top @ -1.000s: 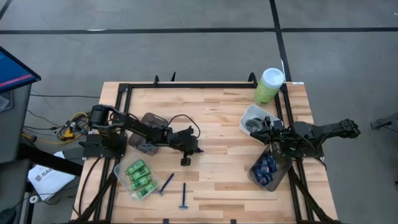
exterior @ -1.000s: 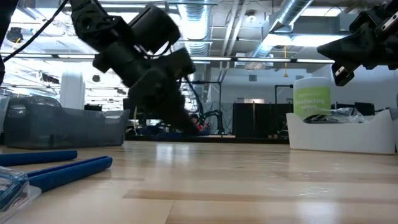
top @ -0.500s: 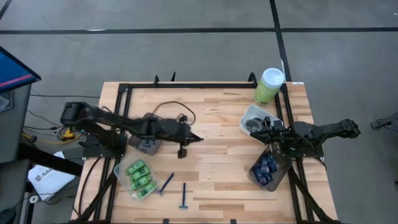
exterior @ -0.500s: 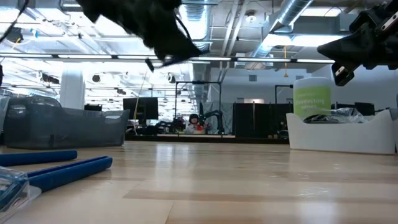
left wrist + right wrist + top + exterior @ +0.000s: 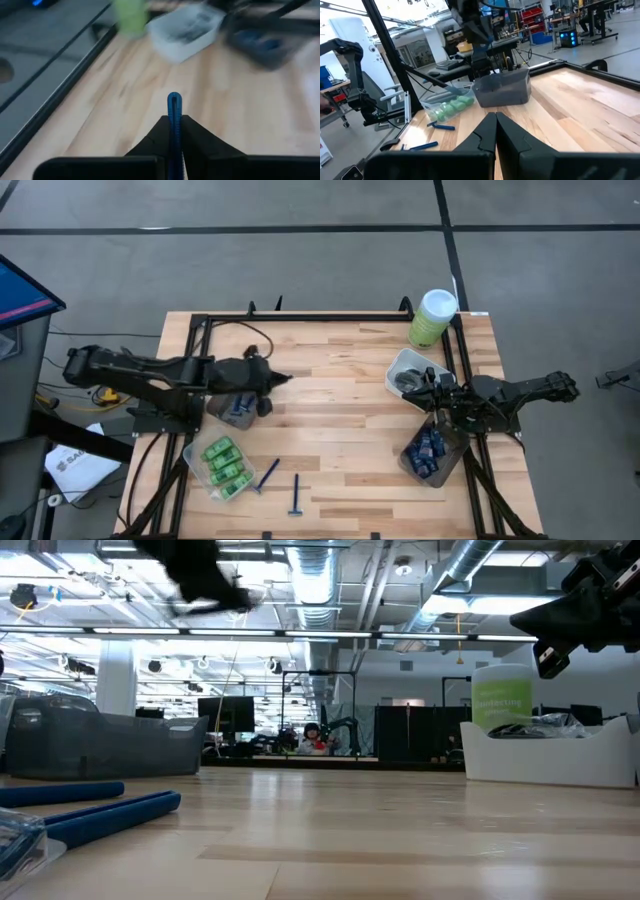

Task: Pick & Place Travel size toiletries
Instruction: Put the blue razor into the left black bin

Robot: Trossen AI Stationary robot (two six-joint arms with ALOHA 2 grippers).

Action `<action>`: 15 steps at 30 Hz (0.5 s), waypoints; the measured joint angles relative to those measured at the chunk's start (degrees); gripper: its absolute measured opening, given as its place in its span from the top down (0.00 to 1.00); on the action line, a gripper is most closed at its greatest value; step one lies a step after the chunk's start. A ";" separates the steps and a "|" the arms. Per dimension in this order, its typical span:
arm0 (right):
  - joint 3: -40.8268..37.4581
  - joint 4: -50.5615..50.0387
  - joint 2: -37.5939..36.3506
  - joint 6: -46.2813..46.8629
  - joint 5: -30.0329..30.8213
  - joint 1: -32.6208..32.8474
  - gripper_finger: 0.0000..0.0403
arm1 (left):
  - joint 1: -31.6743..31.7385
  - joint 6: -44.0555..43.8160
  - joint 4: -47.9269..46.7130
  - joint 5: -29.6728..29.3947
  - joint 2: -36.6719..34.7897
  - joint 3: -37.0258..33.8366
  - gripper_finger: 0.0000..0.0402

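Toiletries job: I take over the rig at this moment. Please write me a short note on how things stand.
Left claw: shut on a thin blue razor, raised near the left smoky tub.
Right claw: shut, empty, waiting over the table's right side.
Done: green bottles lie in the clear tub; blue tubes in the right smoky tub.
Left: place the held razor, probably in the left smoky tub; then two razors lying on the table's front.

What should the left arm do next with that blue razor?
Probably lower toward the smoky tub and let go: the left gripper is shut on the blue razor, raised above the table beside that tub.
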 joint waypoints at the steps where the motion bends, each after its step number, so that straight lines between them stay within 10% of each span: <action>1: 0.01 -0.03 0.00 0.00 -0.02 0.00 1.00 | 0.06 -1.41 -3.05 -1.88 -0.69 0.02 0.95; 6: 0.00 0.08 -0.04 0.00 0.00 0.00 1.00 | 0.54 -12.32 -19.06 -6.05 -1.06 -0.43 0.95; 15: 0.01 -0.03 -0.01 -0.01 -0.02 0.00 1.00 | 0.52 -30.54 -20.46 -6.43 -1.06 -12.14 0.95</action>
